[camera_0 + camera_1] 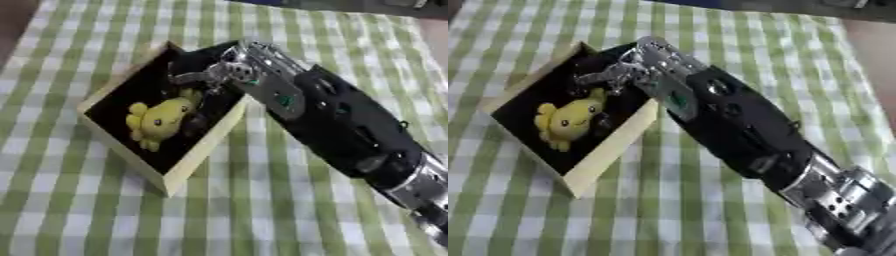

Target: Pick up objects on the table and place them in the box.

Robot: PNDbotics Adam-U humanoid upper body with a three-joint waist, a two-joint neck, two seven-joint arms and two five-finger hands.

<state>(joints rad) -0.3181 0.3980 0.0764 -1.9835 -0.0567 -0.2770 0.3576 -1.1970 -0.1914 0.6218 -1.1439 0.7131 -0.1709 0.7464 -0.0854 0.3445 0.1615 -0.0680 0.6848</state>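
The robot's right hand [229,75], black with silver fingers, reaches from the lower right over the far right wall of the shallow cream-walled cardboard box with a black inside [208,145], which sits askew on the green-and-white checked tablecloth [289,210]; its fingers hang inside the box just above and beside the small yellow soft toy with a smiling face [160,119], which lies on the box floor; whether the fingers are apart or closed on the toy I cannot tell, since they blur into the dark interior; the left hand is not in sight. The toy looks delivered, so the risk lies in the withdrawal; a finger snagged on the toy could drag it back out, and the forearm, close over the wall, could tip or shove the light box.
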